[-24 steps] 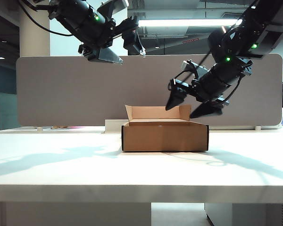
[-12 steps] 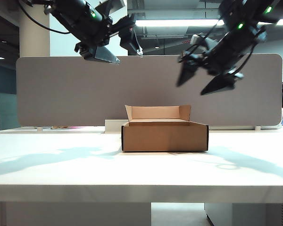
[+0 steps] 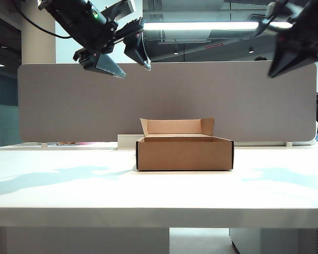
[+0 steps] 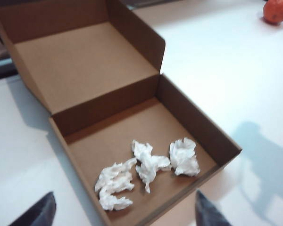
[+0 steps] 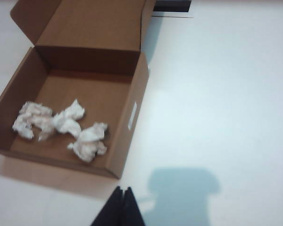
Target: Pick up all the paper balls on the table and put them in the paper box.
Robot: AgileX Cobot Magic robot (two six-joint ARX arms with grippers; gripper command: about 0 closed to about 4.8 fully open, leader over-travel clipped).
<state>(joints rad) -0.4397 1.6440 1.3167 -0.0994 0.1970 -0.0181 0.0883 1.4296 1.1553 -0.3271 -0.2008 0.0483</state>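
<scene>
- Three paper balls (image 4: 146, 172) lie inside the paper box (image 3: 185, 153), in a loose row on its floor close to the front wall; the middle one and the one beside it touch or nearly touch.
- From the right wrist view the same three wads (image 5: 61, 127) sit in the half of the box nearest that camera.
- Box stands on the table (image 3: 69, 185) at about the middle, rear flap raised, in front of the grey divider panel (image 3: 69, 100).
- Left gripper (image 3: 122, 58) hangs high above the table, up and to the left of the box, fingers spread wide with nothing between them.
- Right gripper (image 5: 121, 207) is raised high at the right, away from the box, its fingers pressed together and empty.
- An orange round object (image 4: 278, 10) rests on the table, well apart from the box.
</scene>
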